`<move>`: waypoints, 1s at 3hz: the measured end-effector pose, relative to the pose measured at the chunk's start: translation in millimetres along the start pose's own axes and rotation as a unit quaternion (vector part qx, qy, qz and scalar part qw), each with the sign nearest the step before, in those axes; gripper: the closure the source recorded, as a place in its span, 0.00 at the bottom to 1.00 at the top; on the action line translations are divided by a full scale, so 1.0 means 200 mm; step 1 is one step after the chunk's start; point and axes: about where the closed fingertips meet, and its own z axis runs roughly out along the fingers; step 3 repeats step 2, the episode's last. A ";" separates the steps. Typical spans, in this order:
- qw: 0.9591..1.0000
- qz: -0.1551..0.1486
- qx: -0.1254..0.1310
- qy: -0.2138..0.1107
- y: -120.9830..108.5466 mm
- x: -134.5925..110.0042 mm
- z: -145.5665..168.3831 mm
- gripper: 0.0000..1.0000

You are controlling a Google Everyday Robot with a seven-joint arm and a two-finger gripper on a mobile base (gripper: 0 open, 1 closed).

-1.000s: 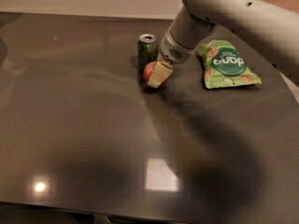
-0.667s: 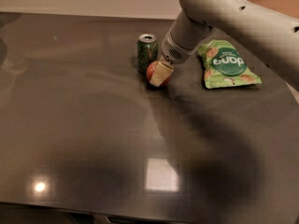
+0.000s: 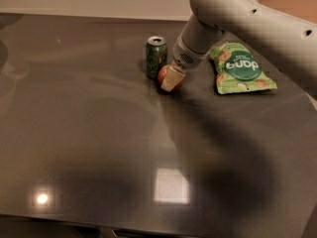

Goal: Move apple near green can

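Gripping across the apple (image 3: 161, 75) at its widest part looks right: rigid, smooth-skinned, fairly heavy, likely to roll or bruise if dropped. Gripper (image 3: 171, 78) is open at it, low on the table (image 3: 99, 133), just right of the green can (image 3: 156, 56). Versus a second ago, apple and gripper sit slightly further right; can unmoved.

- Table (image 3: 99, 133): dark, glossy.
- Can (image 3: 156, 57): upright.
- Apple (image 3: 163, 75): just right of can.
- Bag (image 3: 241, 68): flat, farther right of can.
- Gripper (image 3: 172, 78): on apple, beside can.
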 end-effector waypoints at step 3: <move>1.000 -0.001 -0.001 0.001 0.00 0.00 0.01 0.00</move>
